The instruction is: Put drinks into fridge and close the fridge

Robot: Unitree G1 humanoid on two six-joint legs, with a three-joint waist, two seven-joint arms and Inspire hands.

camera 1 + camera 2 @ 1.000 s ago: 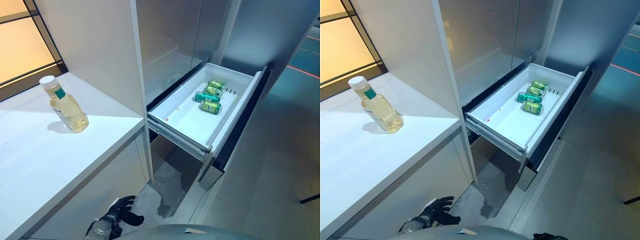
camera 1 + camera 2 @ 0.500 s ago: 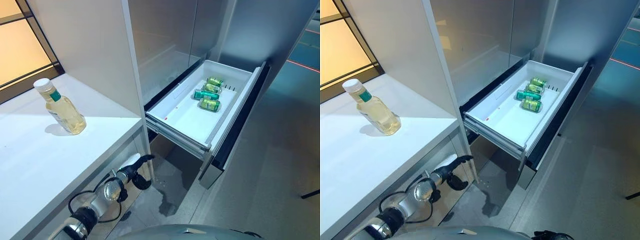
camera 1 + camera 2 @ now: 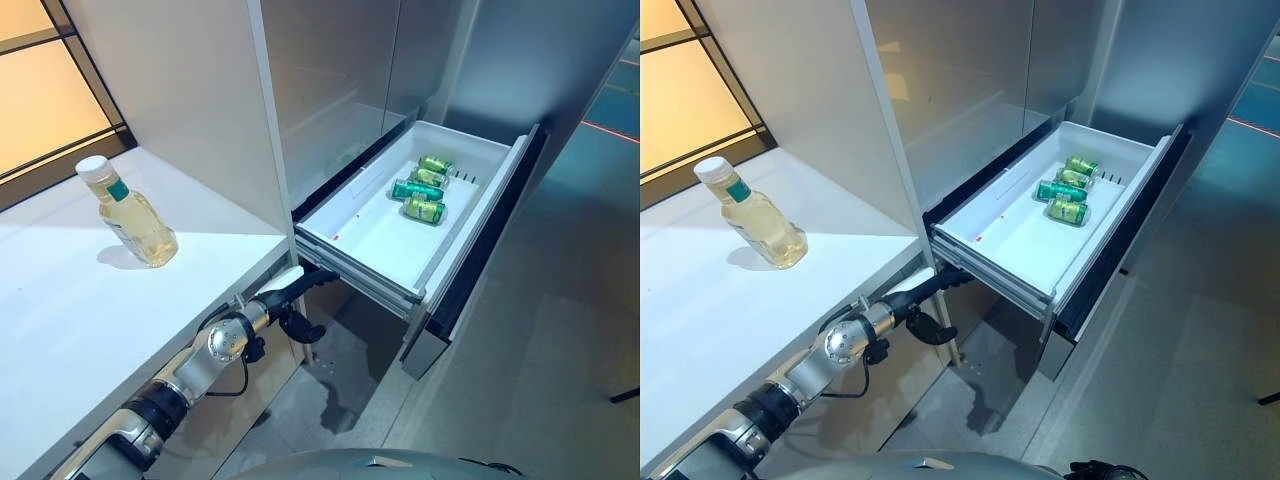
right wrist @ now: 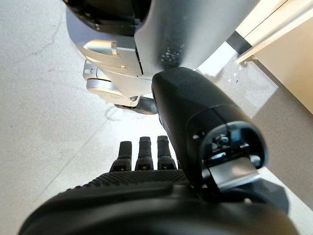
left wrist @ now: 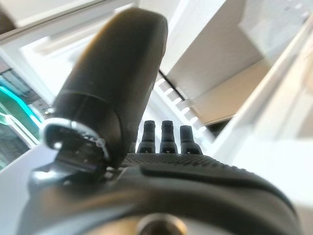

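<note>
A clear bottle of pale yellow drink [image 3: 128,216] with a white cap stands upright on the white counter [image 3: 80,310]. To its right the fridge drawer [image 3: 385,238] is pulled out, with several green cans [image 3: 421,189] lying at its far end. My left hand [image 3: 292,293] is open, just under the counter's edge. Its fingers [image 3: 945,279] point at the drawer's near corner, and whether they touch it I cannot tell. In the left wrist view the left hand [image 5: 166,164] holds nothing. My right hand [image 4: 146,181] hangs open over the floor, also holding nothing.
A tall white panel [image 3: 180,110] separates the counter from the fridge. The drawer's dark front panel [image 3: 485,250] juts into the grey floor [image 3: 540,380] at the right. A window [image 3: 40,90] is behind the counter.
My left arm has risen from near the floor to under the counter's edge, and its hand now reaches toward the drawer's near corner. Bottle, cans and drawer have not moved.
</note>
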